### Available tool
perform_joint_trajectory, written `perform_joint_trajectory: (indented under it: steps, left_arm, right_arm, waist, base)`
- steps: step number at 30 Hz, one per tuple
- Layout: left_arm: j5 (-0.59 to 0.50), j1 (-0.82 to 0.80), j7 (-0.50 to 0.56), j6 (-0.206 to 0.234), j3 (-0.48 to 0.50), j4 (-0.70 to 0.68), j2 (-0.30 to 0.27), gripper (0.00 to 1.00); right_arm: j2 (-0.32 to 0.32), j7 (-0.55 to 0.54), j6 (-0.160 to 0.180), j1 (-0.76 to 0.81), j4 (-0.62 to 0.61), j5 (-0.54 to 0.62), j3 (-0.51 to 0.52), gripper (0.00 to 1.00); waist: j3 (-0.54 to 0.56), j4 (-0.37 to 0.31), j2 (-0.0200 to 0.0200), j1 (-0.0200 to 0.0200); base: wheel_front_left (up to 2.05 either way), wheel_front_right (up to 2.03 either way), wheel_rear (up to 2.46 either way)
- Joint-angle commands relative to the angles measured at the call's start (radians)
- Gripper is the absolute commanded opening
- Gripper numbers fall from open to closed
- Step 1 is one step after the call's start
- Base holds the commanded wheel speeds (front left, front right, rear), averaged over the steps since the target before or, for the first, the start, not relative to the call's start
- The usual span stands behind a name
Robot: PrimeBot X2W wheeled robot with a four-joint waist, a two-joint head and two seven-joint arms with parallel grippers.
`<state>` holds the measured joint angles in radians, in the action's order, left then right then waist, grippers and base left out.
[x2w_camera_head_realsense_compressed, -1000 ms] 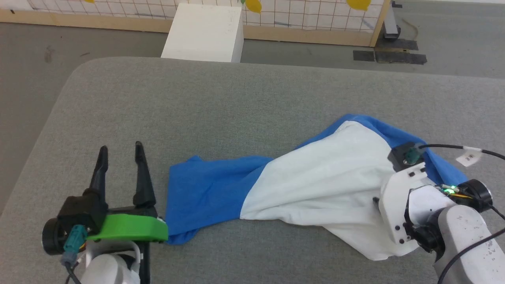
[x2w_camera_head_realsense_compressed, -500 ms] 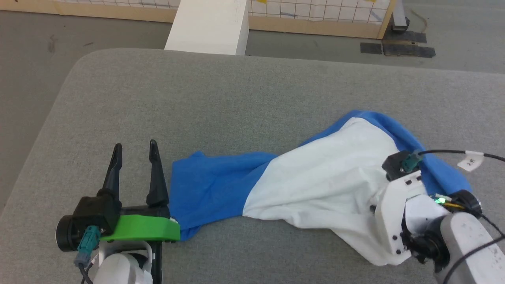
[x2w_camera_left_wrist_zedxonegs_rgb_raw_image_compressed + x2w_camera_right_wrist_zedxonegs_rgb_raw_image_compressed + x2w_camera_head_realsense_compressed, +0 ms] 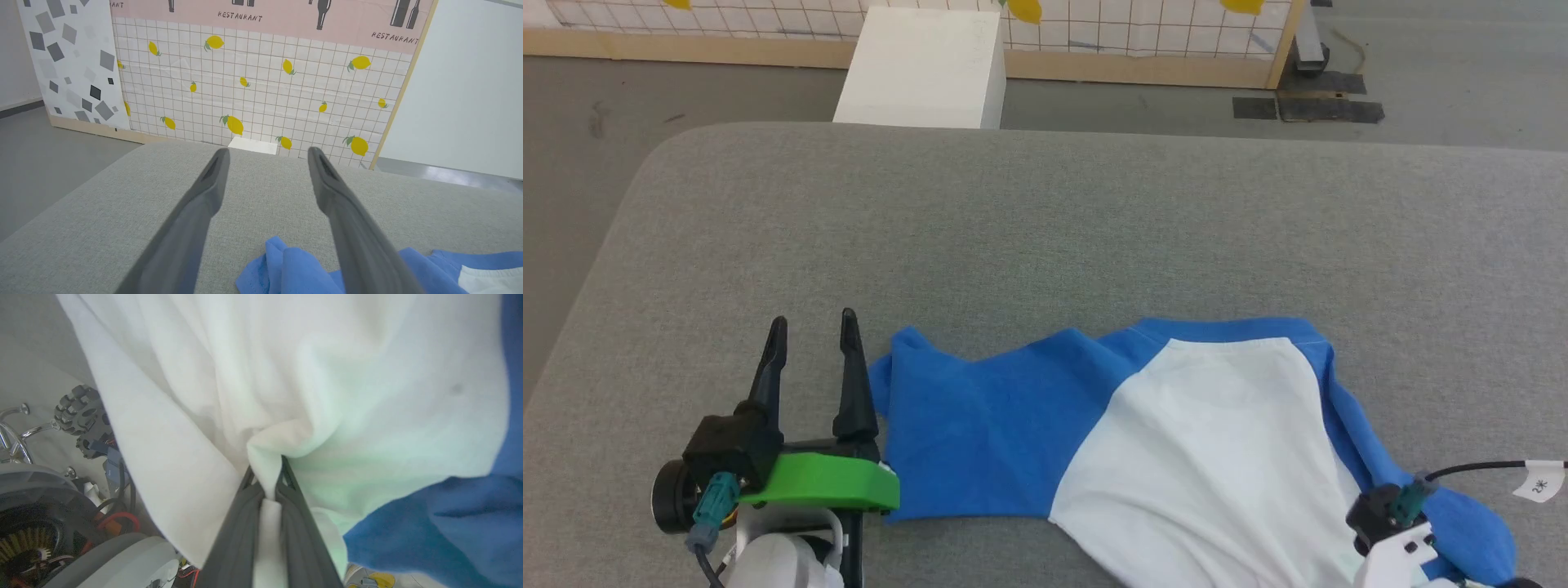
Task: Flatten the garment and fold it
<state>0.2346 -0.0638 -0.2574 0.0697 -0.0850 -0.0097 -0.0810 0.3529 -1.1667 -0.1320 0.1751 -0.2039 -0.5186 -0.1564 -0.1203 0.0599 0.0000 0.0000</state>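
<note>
The garment [image 3: 1209,457], white with blue sleeves and a blue collar, lies back-up near the front edge of the grey padded table [image 3: 1045,220]. One blue sleeve [image 3: 964,433] spreads to the left. My left gripper [image 3: 814,327] stands open just left of that sleeve, nothing between its fingers; in the left wrist view the left gripper [image 3: 268,153] points across the table with the sleeve's [image 3: 286,269] edge under its right finger. My right gripper [image 3: 265,473] is shut on a pinched fold of the garment's white cloth [image 3: 327,396]. Its wrist housing [image 3: 1392,543] sits at the lower right.
A white box [image 3: 919,69] stands on the floor beyond the table, before a lemon-print tiled panel [image 3: 253,94]. The table's rounded left corner [image 3: 645,171] is well beyond my left arm. My own base and a wheel [image 3: 77,412] show beneath the gripped cloth.
My right gripper has shut on the white cloth and drawn the garment toward the table's front edge; the sleeve and body lie flatter. The head camera has shifted. The left gripper stays open.
</note>
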Motion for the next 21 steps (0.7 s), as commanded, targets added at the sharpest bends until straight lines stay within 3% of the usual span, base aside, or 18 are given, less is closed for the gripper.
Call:
perform_joint_trajectory:
  steps: [1, 8, 13, 17, 21]
  left_arm:
    - [-0.003, -0.006, -0.004, -0.008, 0.005, 0.007, 0.006, 1.00]
    - [-0.001, -0.012, -0.004, -0.026, 0.015, 0.046, 0.015, 1.00]
    - [0.022, -0.077, 0.029, -0.052, -0.023, 0.098, 0.020, 1.00]
    - [0.046, -0.197, 0.171, -0.077, -0.074, 0.175, 0.022, 1.00]
    - [0.074, -0.331, 0.401, -0.094, -0.137, 0.290, 0.025, 1.00]
  right_arm:
    - [-0.018, 0.028, 0.001, -0.010, -0.012, 0.010, 0.010, 1.00]
    - [-0.125, 0.269, 0.001, -0.119, -0.036, -0.023, 0.117, 1.00]
    - [-0.161, 0.455, 0.001, -0.202, 0.006, 0.037, 0.230, 1.00]
    - [-0.182, 0.512, 0.001, -0.244, 0.051, 0.088, 0.294, 1.00]
    - [-0.188, 0.523, 0.001, -0.271, 0.078, 0.122, 0.318, 1.00]
  waist:
    - [-0.002, -0.008, 0.0000, 0.0000]
    - [0.008, -0.031, 0.0000, 0.0000]
    - [0.005, -0.039, 0.0000, 0.0000]
    - [-0.010, -0.041, 0.0000, 0.0000]
    - [-0.033, -0.053, 0.0000, 0.0000]
  base:
    - [0.00, 0.00, 0.00]
    - [0.00, 0.00, 0.00]
    - [0.00, 0.00, 0.00]
    - [0.00, 0.00, 0.00]
    - [0.00, 0.00, 0.00]
